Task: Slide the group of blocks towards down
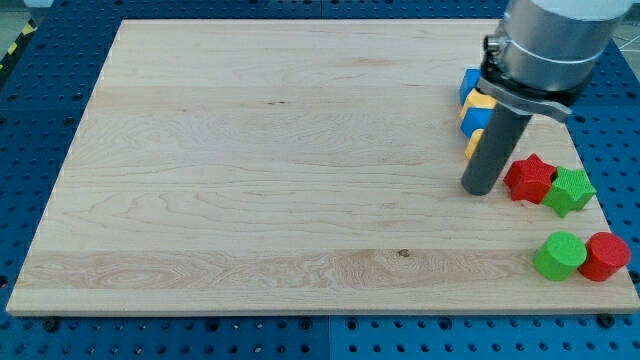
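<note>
In the single camera view, we see our rod coming down from the view's top right, with my tip (479,189) resting on the wooden board (250,160) near its right side. We carry no pincer at all, only this rod, so there is nothing to open or close. Behind the rod, towards the view's top, a tight cluster of blue blocks (470,84) and yellow blocks (482,101) is stacked in a short column, partly hidden by the rod, so we cannot make out their shapes or exact number. Just to the view's right of the tip lie a red star (529,177) and a green star (571,190), touching each other. Lower, near the board's bottom right corner, a green cylinder (559,256) and a red cylinder (606,256) sit side by side. We judge the blue and yellow cluster to be the likeliest group to slide, though we cannot be sure. It sits high on the board, and our tip lies below it, so the downward push looks barely begun; we would need to get above the cluster first.
</note>
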`<action>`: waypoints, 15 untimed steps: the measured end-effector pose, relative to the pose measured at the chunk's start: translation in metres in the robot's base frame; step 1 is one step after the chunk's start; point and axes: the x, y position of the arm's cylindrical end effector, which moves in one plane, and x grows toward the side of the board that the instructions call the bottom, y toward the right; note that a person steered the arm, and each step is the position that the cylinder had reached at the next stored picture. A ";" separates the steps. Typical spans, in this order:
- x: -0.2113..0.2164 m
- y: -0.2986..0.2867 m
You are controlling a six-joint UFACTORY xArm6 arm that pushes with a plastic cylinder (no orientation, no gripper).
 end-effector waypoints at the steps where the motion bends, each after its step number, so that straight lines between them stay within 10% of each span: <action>1: -0.045 -0.043; 4: -0.225 0.005; 15: -0.071 0.017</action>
